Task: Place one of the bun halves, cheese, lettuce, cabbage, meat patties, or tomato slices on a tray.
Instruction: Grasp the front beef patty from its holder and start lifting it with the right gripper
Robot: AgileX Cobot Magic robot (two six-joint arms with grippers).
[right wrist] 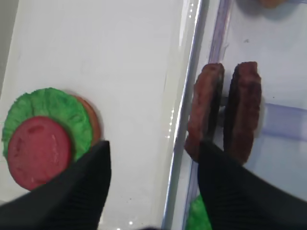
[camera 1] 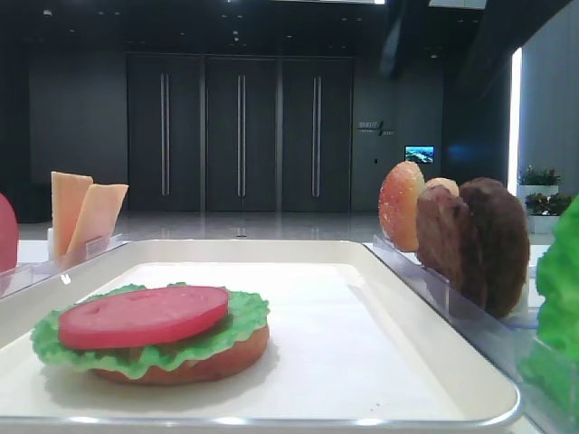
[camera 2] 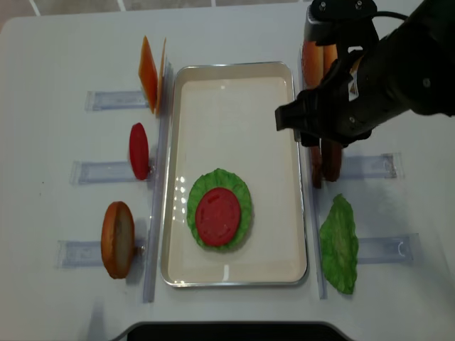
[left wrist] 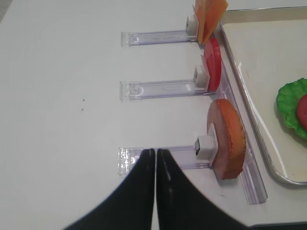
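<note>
A: Two meat patties (right wrist: 225,112) are standing on edge, side by side, in a clear holder (camera 2: 370,166) just beside the right rim of the tray (camera 2: 234,92). Where is the right gripper (right wrist: 153,158) hanging?

B: Above that rim. Its jaws are standing wide apart and holding nothing; one dark finger (right wrist: 79,187) is showing over the tray, the other over the near ends of the patties.

A: And what is lying on the tray?

B: One stack: a bun base (camera 1: 199,363) at the bottom, lettuce (camera 2: 245,206) over it, a tomato slice (camera 2: 217,216) on top.

A: What is the left gripper (left wrist: 156,160) doing?

B: Its jaws are pressing together, gripping nothing, over the bench (left wrist: 57,96) at the outer end of the holder carrying a bun half (left wrist: 227,139).

A: Anything else to the left?

B: A second tomato slice (camera 2: 138,150) and the cheese (camera 2: 151,73) are standing in their own holders. A lettuce leaf (camera 2: 339,245) is standing in a holder to the right of the tray.
</note>
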